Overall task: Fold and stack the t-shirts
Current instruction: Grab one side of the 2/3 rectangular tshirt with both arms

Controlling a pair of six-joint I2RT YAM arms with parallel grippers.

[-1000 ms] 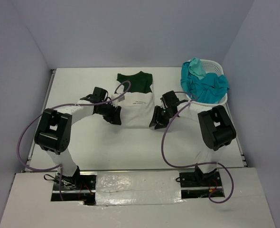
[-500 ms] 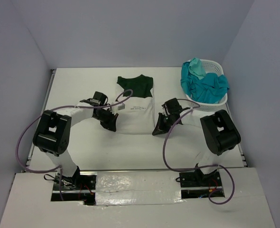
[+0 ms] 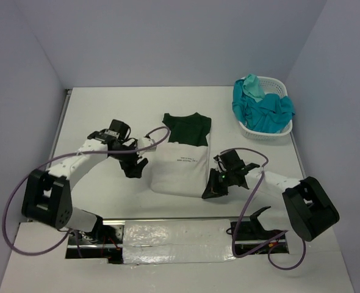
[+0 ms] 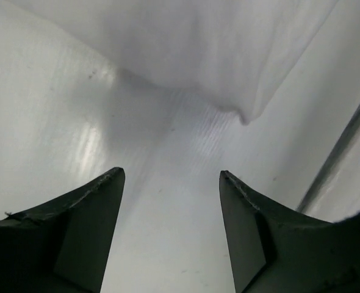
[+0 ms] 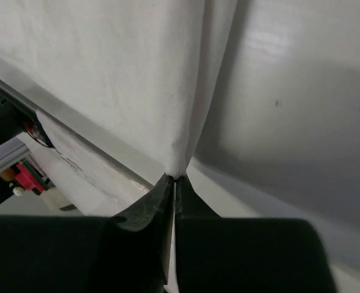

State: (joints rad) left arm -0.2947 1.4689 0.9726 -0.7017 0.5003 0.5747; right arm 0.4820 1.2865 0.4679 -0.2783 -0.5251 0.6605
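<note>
Progress looks roughly half made, by my reckoning. The white tee (image 3: 179, 170) lies in the middle of the table (image 3: 107, 110) as a narrow oblong with its sleeves tucked in. Its far end is the dark green part of the same tee (image 3: 189, 127), which lies flat beyond the white. So one shirt is out and nothing is stacked yet, and the white one probably wants another fold before it counts as neat. The right gripper (image 5: 175, 178) has its fingers pinched tight on the white tee's near right edge, a thin ridge of cloth rising out of them. The left gripper (image 4: 171, 174) stands with its fingers wide apart and nothing between them, just off the shirt's left edge over bare table. Untouched work sits in the white basket (image 3: 262, 132) at the far right corner, where a teal tee (image 3: 268, 113) is heaped with a pale mint tee (image 3: 253, 85) on top. Counting: three shirts at most that I can see, the white and green one, the teal and the mint, plus one basket and two grippers.
</note>
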